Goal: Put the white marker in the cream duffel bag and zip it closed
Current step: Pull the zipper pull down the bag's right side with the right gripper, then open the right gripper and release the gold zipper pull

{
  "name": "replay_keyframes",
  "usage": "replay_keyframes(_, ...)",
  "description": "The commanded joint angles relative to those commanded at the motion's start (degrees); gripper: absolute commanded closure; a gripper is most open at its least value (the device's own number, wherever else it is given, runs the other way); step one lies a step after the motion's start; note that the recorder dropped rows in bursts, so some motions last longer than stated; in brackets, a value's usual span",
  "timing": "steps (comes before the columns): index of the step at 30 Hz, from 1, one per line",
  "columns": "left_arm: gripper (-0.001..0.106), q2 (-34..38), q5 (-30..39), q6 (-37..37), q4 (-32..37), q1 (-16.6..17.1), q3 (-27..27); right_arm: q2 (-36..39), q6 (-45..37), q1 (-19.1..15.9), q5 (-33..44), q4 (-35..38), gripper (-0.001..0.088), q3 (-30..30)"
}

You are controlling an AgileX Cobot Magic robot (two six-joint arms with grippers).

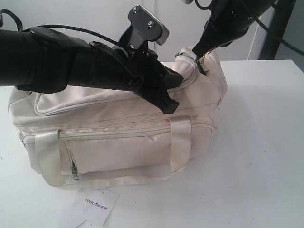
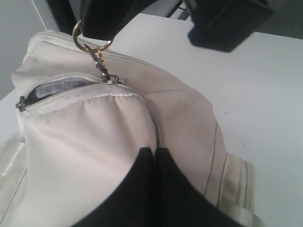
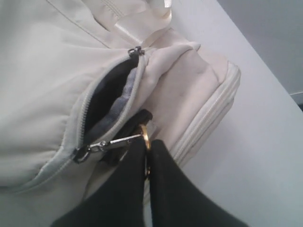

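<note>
on the cream duffel bag (image 1: 118, 137), only wrist views show right gripper (image 3: 149, 144) pinching the gold ring (image 3: 146, 133), left gripper (image 2: 154, 153) clenched.

Black arms (image 1: 47, 59), black left claw (image 2: 154, 153) — grey bracket (image 1: 149, 23).
</note>
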Motion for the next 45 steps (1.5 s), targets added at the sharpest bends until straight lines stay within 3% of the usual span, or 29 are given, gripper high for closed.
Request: replay_keyframes(45,0.105,0.0,0.4,0.0,0.3,0.0,0.0,9.1,2.6,0.0,-25.9,0.9,0.0868,0.0)
